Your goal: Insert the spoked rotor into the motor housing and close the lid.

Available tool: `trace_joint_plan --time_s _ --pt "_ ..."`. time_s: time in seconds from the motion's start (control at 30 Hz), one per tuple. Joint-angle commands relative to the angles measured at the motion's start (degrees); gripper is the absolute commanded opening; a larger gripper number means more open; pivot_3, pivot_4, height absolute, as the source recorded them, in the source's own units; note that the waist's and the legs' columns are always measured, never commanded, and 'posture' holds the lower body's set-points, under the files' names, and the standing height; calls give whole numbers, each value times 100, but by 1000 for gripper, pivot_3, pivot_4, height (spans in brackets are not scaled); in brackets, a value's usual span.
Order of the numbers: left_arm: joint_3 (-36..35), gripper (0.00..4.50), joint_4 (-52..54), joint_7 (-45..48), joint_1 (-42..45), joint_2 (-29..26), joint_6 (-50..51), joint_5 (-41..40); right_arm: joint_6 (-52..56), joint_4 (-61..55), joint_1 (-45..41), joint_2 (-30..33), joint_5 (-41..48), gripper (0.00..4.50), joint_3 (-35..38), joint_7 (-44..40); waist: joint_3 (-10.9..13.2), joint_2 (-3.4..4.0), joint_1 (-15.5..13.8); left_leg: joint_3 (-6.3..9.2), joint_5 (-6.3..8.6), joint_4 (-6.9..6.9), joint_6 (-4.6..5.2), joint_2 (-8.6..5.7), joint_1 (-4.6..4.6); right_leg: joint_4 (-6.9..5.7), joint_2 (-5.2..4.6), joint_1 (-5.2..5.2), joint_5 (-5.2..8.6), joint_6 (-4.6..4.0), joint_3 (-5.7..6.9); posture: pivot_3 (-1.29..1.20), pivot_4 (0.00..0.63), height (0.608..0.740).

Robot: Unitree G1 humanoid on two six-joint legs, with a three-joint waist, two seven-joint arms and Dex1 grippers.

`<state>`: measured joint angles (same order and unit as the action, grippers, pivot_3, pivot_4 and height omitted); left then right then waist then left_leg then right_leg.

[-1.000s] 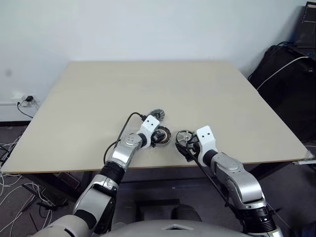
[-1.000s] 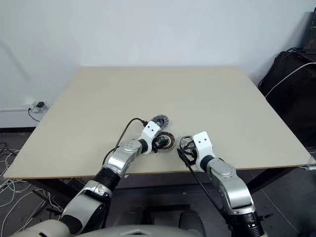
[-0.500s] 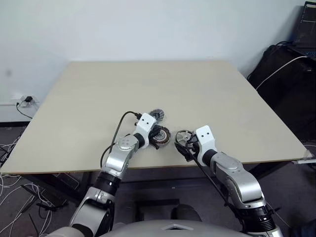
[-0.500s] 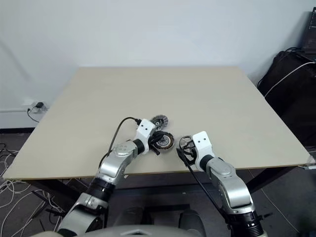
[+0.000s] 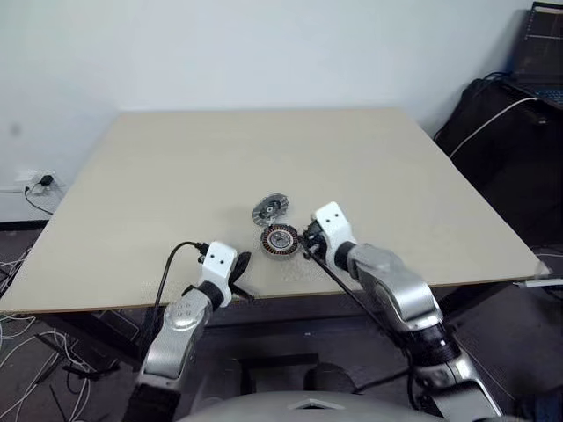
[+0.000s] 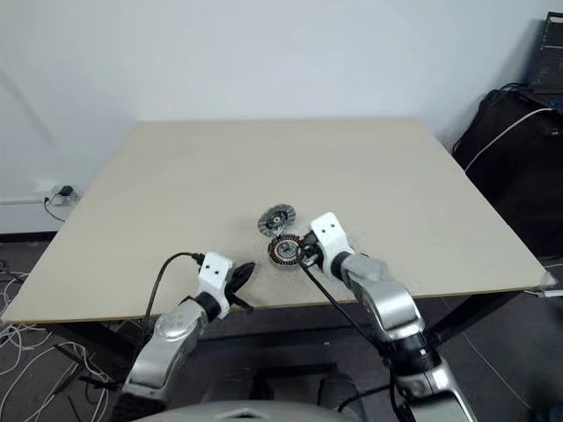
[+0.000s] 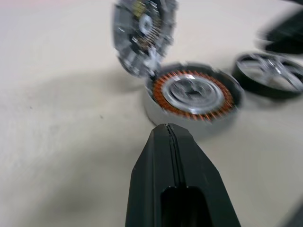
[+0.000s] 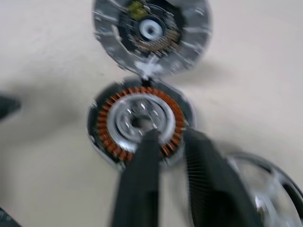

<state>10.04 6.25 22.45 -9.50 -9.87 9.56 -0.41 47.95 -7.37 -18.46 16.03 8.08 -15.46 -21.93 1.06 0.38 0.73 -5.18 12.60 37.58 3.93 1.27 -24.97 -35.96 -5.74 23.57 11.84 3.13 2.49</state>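
Observation:
The motor housing (image 5: pixel 280 239) lies open-side up near the table's front, its copper windings (image 7: pixel 194 94) showing around a pale centre. The lid (image 5: pixel 270 209) rests just behind it, propped on its rim with the dark hub (image 8: pixel 150 29) facing out. The spoked rotor (image 7: pixel 269 79) lies flat on the table beside the housing, on its right. My right gripper (image 8: pixel 173 135) hovers over the housing's near rim, its fingers a narrow gap apart with nothing between them. My left gripper (image 7: pixel 166 126) is shut and empty, back near the table's front edge (image 5: pixel 242 266).
The beige table (image 5: pixel 176 167) is bare behind and to both sides of the parts. Its front edge runs close under both arms. Black bags and cables (image 5: pixel 493 114) stand beyond the right edge.
My left gripper has let go by the housing, pulled back toward the front edge and shut. My right gripper has swung left from the rotor to the housing, its fingers drawn closer.

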Motion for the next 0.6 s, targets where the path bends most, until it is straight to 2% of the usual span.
trace_joint_plan --time_s 0.03,0.33,0.6 --pt "-5 0 348 -76 -194 -83 -418 36 49 625 -757 -147 -172 32 -312 -197 1 2 3 -2 -1 -1 -1 2 -2 0 1 4 -11 -19 0 0 0 740" --pt "34 0 323 -317 -378 52 -546 25 -367 2323 -1959 -449 -615 32 -872 -653 0 4 3 -12 -1 -4 -2 3 -20 2 3 24 -13 -21 -1 0 0 740" --pt "42 0 211 -394 -317 147 -590 -17 -486 2933 -2262 -589 -863 32 -983 -903 0 7 9 -17 -2 -4 -5 12 -19 -1 12 27 -13 -21 -1 0 0 740"
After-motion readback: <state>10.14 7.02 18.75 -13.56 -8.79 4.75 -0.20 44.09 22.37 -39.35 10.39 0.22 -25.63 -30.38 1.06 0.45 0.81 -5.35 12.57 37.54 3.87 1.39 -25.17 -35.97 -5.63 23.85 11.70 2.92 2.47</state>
